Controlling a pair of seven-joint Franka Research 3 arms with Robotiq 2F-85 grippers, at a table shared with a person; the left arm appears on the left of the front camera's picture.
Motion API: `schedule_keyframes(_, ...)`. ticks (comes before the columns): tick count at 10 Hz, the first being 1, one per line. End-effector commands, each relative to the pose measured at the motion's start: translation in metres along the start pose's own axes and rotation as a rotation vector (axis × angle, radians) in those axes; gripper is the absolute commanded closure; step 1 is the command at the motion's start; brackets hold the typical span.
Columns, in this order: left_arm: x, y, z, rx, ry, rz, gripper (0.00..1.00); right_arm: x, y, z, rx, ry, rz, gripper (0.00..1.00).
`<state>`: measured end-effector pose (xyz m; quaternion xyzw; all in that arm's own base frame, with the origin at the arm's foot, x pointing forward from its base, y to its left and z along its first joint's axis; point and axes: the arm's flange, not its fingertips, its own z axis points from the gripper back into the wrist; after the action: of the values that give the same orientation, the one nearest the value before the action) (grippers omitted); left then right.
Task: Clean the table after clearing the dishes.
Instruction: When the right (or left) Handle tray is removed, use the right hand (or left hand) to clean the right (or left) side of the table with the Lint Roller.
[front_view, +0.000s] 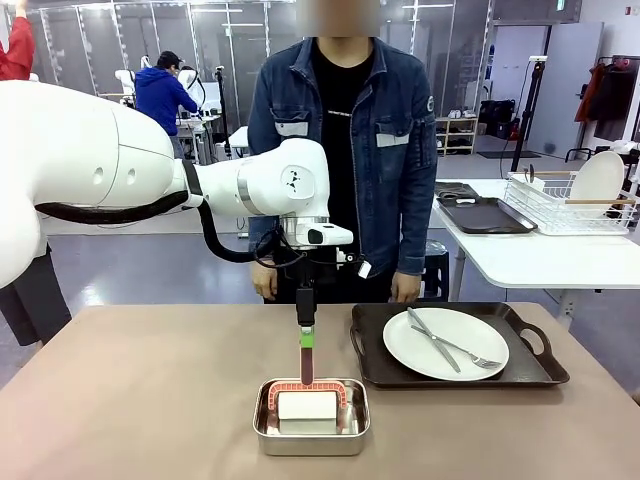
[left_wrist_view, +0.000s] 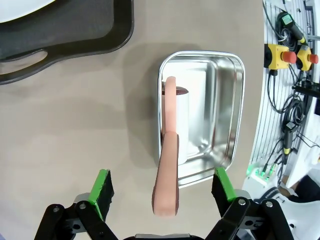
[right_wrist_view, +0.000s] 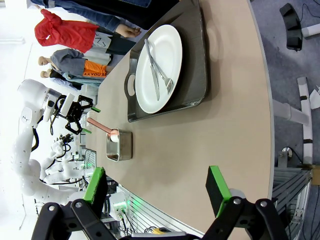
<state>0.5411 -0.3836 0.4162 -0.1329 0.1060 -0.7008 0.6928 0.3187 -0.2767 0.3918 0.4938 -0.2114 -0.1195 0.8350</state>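
On the beige table (front_view: 150, 400) stands a small steel pan (front_view: 311, 418) holding a cleaning tool with a white roll head (front_view: 308, 406) and a pink handle (front_view: 306, 358) that sticks up out of it. My left gripper (front_view: 305, 318) hangs right above the pan. In the left wrist view this left gripper (left_wrist_view: 162, 187) is open, with the handle (left_wrist_view: 167, 180) between its green pads and touching neither. A white plate (front_view: 445, 343) with a knife and fork lies on a dark tray (front_view: 372, 376) at the right. My right gripper (right_wrist_view: 156, 190) is open over bare table, holding nothing.
A person (front_view: 340, 130) stands at the far edge, hands down by the table. A white side table (front_view: 540, 255) at the back right carries a wire rack (front_view: 570, 205) and a dark tray. Emergency-stop buttons and cables (left_wrist_view: 292, 55) line the table's near edge.
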Motion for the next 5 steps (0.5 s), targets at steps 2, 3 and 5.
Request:
schedule_keyframes(2, 0.000, -0.001, 0.002, 0.003, 0.000, -0.001, 0.00, -0.001, 0.002, 0.001, 0.009, -0.004, 0.005, 0.00)
schedule_keyframes(3, 0.000, -0.001, 0.002, 0.003, 0.000, -0.001, 0.00, -0.001, 0.002, 0.001, 0.009, -0.004, 0.005, 0.00)
schedule_keyframes(5, -0.018, -0.007, 0.028, -0.087, -0.108, 0.039, 0.00, -0.001, 0.002, 0.001, 0.009, -0.004, 0.005, 0.00)
